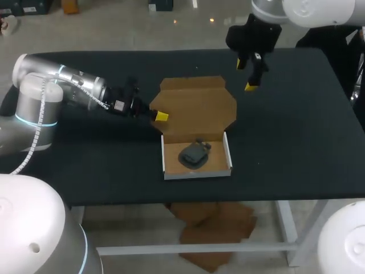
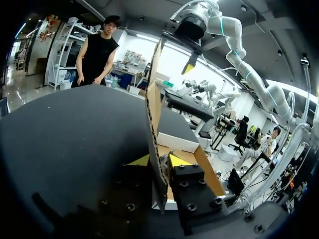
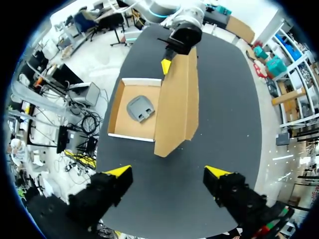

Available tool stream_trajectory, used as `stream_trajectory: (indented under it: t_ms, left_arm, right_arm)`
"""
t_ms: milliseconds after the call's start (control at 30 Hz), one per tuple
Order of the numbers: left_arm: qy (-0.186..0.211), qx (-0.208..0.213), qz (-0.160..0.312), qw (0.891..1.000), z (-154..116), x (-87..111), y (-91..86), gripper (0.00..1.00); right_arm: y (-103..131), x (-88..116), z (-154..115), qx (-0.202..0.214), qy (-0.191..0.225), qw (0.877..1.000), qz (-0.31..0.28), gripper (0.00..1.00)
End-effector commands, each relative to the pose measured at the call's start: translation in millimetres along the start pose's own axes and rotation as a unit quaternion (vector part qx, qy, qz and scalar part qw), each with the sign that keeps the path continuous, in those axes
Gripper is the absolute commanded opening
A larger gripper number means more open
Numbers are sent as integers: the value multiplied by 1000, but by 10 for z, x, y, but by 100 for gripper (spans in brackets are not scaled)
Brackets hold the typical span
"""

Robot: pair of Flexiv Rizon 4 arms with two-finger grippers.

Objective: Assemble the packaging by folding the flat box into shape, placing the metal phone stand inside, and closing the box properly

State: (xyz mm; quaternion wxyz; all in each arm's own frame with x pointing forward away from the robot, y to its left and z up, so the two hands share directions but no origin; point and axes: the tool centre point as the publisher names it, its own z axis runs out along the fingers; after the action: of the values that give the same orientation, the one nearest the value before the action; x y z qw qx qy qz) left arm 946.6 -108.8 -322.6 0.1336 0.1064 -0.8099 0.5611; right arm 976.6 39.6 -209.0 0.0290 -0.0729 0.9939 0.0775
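Box tray point(image 1: 197, 173) is sitting lower middle of the head view, close to the near edge of the dark surface point(image 1: 296, 125). It's folded up, walls standing, open on top. Phone stand point(image 1: 194, 154) is lying inside it on the tray floor, roughly centred.

Lid point(image 1: 197, 105) is hanging off the tray's far edge, in the middle of the frame, still open. The left wrist view is showing it edge-on and raised off the surface rather than lying flat.

Left gripper point(image 1: 161, 116) is coming in from the left of the frame and sitting at the lid's left edge. In its own wrist view the fingers point(image 2: 177, 160) are clamping the lid point(image 2: 154, 99) from both sides, with a yellow tip pressing each face of the cardboard.

Right gripper point(image 1: 246, 75) is hanging in the upper right of the frame, above the surface, past the lid's far right corner and apart from it. Its fingers point(image 3: 119, 171) are standing wide apart with nothing between them. Ahead of them, its wrist view is showing the tray point(image 3: 115, 107), the stand point(image 3: 140, 107) and the left gripper point(image 3: 166, 65) on the lid's edge.
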Motion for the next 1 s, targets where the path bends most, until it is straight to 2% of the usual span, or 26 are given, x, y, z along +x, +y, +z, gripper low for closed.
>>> stream_trajectory:
  t_ms: [33,200,300,733,833,900,1000]
  left_arm:
    - [-6,-4,10,1000,-10,57,-26,22]
    - [-11,-6,23,1000,-19,79,-38,20]
    - [-17,-11,32,999,-29,87,-47,15]
    - [-21,-28,60,998,-42,125,-54,16]
    - [-23,-31,65,997,-43,130,-53,10]
    - [-23,-32,67,997,-43,131,-51,0]
    - [-24,-32,71,997,-47,128,-43,0]
  right_arm:
    - [8,5,-18,2,1,1000,0,100]
    - [19,-3,-21,3,2,1000,-1,100]
    - [21,-5,-22,3,2,1000,-2,100]
    - [41,-21,-29,6,5,1000,-3,100]
    - [46,-24,-28,7,6,1000,-3,100]
    - [49,-25,-27,7,6,1000,-3,100]
    - [53,-26,-30,7,7,1000,-3,100]
